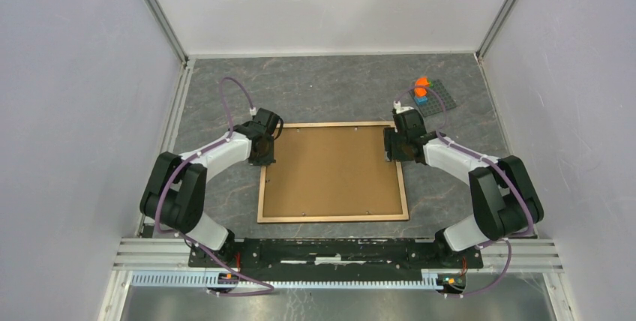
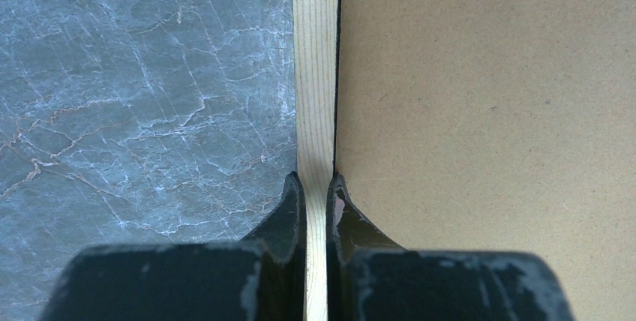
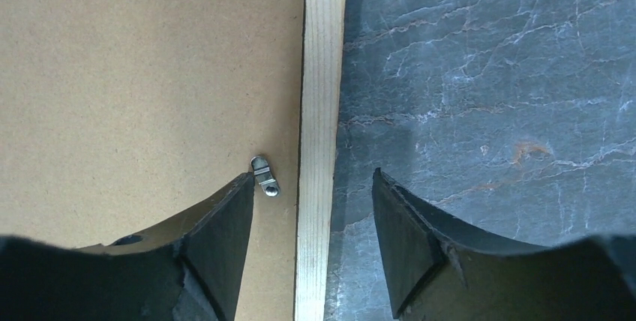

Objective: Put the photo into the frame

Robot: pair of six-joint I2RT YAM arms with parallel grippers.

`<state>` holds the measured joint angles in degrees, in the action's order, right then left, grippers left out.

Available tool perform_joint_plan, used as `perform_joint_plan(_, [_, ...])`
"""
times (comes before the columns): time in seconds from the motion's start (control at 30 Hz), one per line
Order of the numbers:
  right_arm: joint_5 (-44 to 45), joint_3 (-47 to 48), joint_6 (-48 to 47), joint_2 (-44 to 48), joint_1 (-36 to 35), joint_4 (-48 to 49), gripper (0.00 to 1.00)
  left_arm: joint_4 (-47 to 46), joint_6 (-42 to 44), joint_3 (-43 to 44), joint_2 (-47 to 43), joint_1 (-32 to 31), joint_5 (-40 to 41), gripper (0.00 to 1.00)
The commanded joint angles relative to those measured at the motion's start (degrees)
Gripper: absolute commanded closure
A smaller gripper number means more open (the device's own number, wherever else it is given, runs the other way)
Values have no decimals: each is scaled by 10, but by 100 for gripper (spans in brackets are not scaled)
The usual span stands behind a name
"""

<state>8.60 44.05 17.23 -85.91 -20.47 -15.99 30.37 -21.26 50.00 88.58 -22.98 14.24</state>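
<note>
The frame (image 1: 334, 218) lies flat on the table with its back up, a light wood rim around a brown fibreboard backing panel (image 1: 334, 171). The photo is hidden. My left gripper (image 1: 262, 157) is shut on the frame's left rim (image 2: 315, 73), one finger on each side of the wood strip (image 2: 316, 182). My right gripper (image 1: 395, 148) is open and straddles the right rim (image 3: 322, 73), both fingers standing clear of the wood (image 3: 313, 178). A small metal turn clip (image 3: 265, 175) sits on the backing just beside the inner finger.
A small grey studded plate (image 1: 435, 98) with an orange piece (image 1: 421, 82) lies at the back right, just behind the right gripper. Grey marbled table surface (image 1: 330, 88) surrounds the frame. White walls close in on the left, right and back.
</note>
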Motion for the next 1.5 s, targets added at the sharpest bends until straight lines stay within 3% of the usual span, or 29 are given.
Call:
perform_joint_plan(0.0, [34, 2, 31, -8, 3, 13, 38, 2, 29, 20, 7, 5, 11, 98])
perform_joint_plan(0.27, [32, 30, 89, -20, 0, -48, 65, 1, 18, 21, 8, 9, 0, 98])
perform_joint_plan(0.57, [33, 10, 183, -22, -28, -72, 69, 0, 9, 22, 8, 11, -9, 98])
perform_joint_plan(0.67, [23, -7, 210, -22, -32, -57, 81, -1, 7, 22, 8, 13, -15, 98])
perform_joint_plan(0.77, [9, -5, 207, -22, -32, -38, 82, -5, 16, 23, 9, 15, -29, 98])
perform_joint_plan(0.83, [22, 28, 184, -26, -33, -56, 72, 1, 28, 31, 11, 15, -29, 97])
perform_joint_plan(0.87, [32, 45, 166, -27, -32, -69, 63, 7, 31, 35, 11, 16, -24, 92])
perform_joint_plan(0.97, [48, 89, 100, -15, -32, -93, 39, 11, 26, 41, -14, 16, 7, 56])
perform_joint_plan(1.1, [24, 95, 5, 15, -32, -109, 20, -17, 27, 20, -113, 17, 46, 2])
perform_joint_plan(1.2, [23, 61, -35, 48, -32, -111, 19, -38, 28, 6, -189, 16, 56, 0])
perform_joint_plan(1.33, [-35, 15, -87, 69, -32, -126, 35, -38, -2, 8, -255, 17, 62, 0])
perform_joint_plan(1.4, [-41, -8, -87, 85, -33, -130, 35, -49, 30, 11, -283, 17, -14, 0])
perform_joint_plan(1.47, [-37, -20, -83, 101, -32, -142, 35, -71, 49, 11, -305, 17, -156, 0])
